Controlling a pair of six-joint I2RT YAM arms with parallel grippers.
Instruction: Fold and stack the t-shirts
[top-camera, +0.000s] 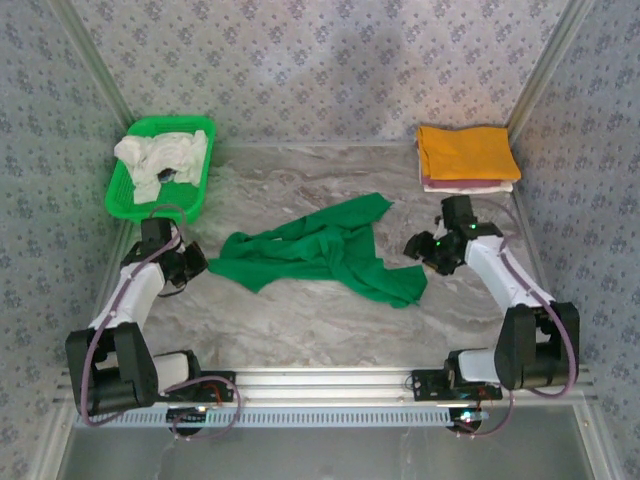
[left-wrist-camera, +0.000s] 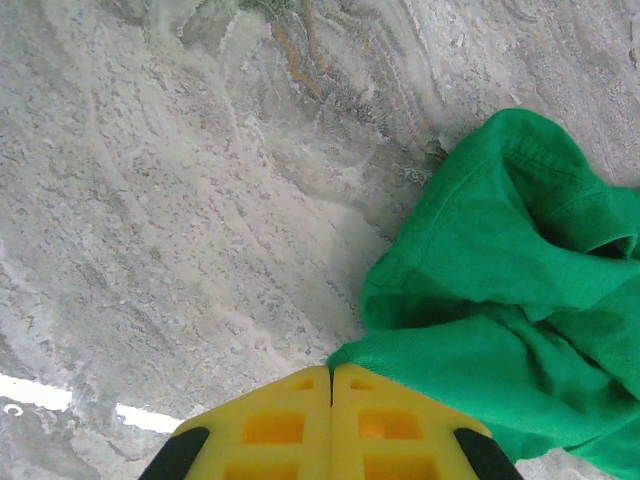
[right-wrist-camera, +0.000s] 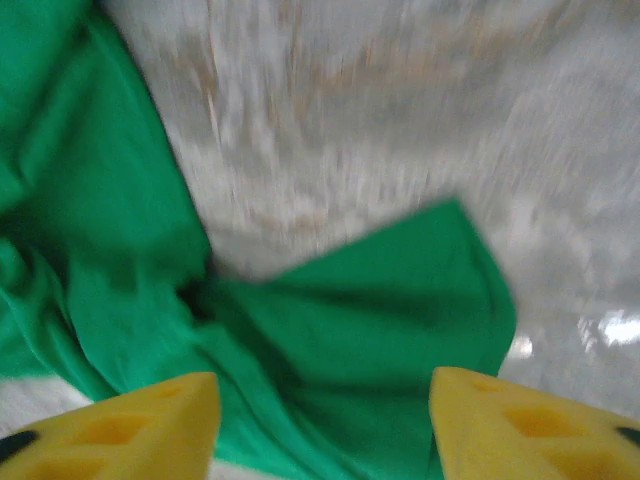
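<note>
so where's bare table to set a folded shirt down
Free: the back strip between basket and orange-topped stack; the near strip between green t-shirt and arm bases. Crowded: the middle and both back corners.

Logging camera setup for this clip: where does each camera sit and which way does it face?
Top external: above, behind the bases, looking down on the table; left arm and right arm show.
Left wrist: aimed down at the table; shut left claw at bottom.
Right wrist: blurred, aimed down; open right claw at bottom.
Shared: all three see the green t-shirt.
</note>
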